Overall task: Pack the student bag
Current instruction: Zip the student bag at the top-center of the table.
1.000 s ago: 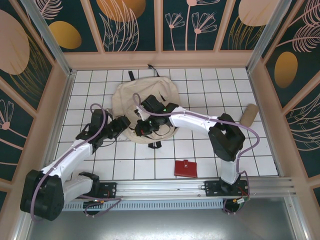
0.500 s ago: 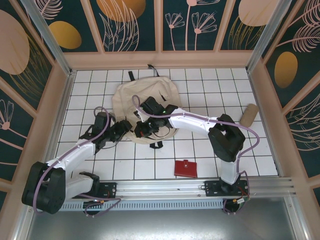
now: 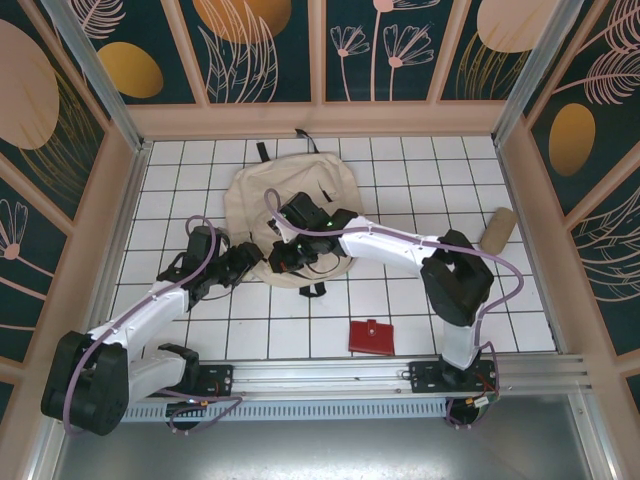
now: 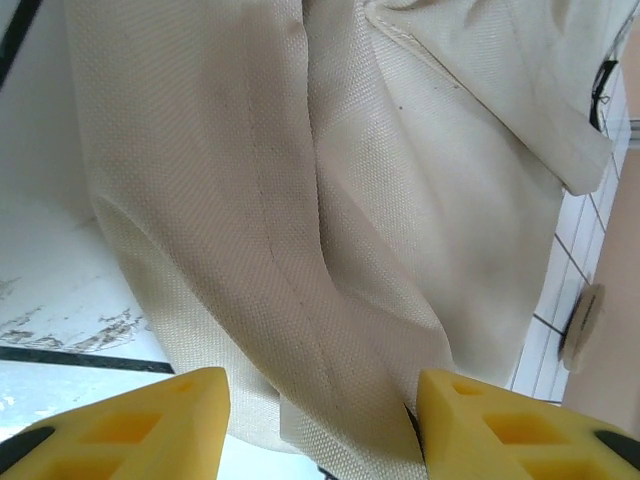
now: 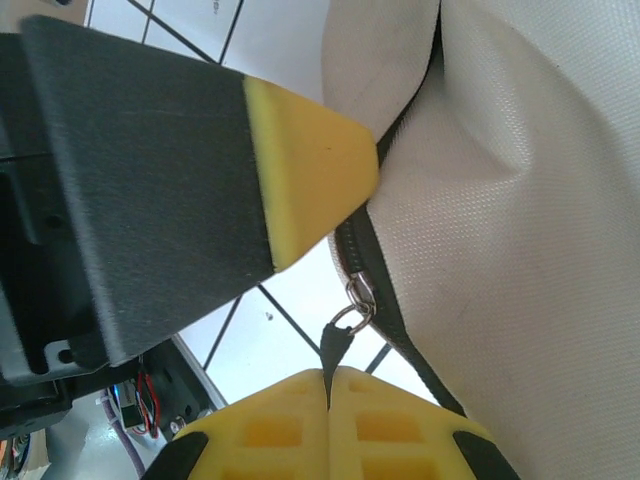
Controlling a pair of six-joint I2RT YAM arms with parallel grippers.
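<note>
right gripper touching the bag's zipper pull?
Touching. Right wrist view: the right gripper is shut on the black zipper pull, its tab pinched at the tips.

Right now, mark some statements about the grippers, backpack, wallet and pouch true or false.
1. The right gripper is shut on the black zipper pull of the backpack. True.
2. The red wallet lies inside the backpack. False: it lies on the table, near the right arm's base.
3. The left gripper has its jaws apart, beige fabric between them. True.
4. The tan pouch lies at the table's left edge. False: at its right edge.
</note>
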